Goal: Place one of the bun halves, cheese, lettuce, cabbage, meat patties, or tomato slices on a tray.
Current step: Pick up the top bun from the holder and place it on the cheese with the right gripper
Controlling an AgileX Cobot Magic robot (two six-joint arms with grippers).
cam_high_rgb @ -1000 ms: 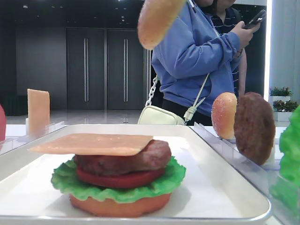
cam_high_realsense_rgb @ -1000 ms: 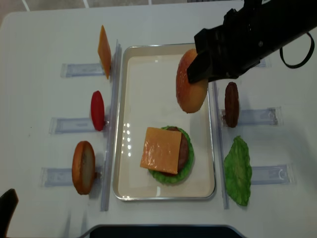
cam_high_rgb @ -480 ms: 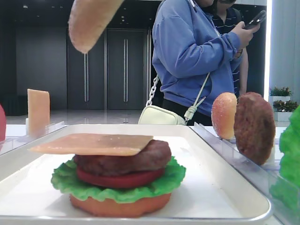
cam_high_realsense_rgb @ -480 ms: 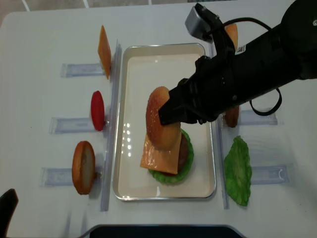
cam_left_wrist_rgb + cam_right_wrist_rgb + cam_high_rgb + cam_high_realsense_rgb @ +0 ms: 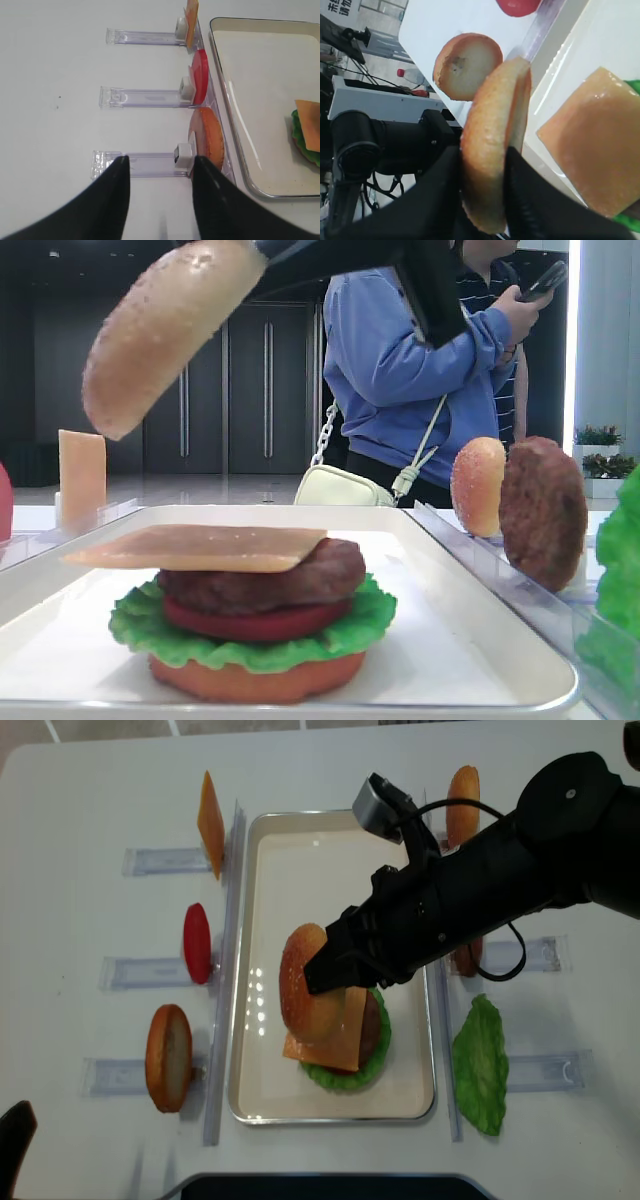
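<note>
Gleaming white table (image 5: pixel 90 1120), dim, perhaps lobby-like, room.

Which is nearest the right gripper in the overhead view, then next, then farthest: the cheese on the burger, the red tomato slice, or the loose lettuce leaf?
Right gripper holds a bun.
1. Cheese: just below, on the tray.
2. Tomato slice: left rack.
3. Lettuce leaf: right, lower.

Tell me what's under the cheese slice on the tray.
Under the cheese: meat patty, tomato slice, lettuce, bottom bun. Each layer's middle is covered by the one above.
</note>
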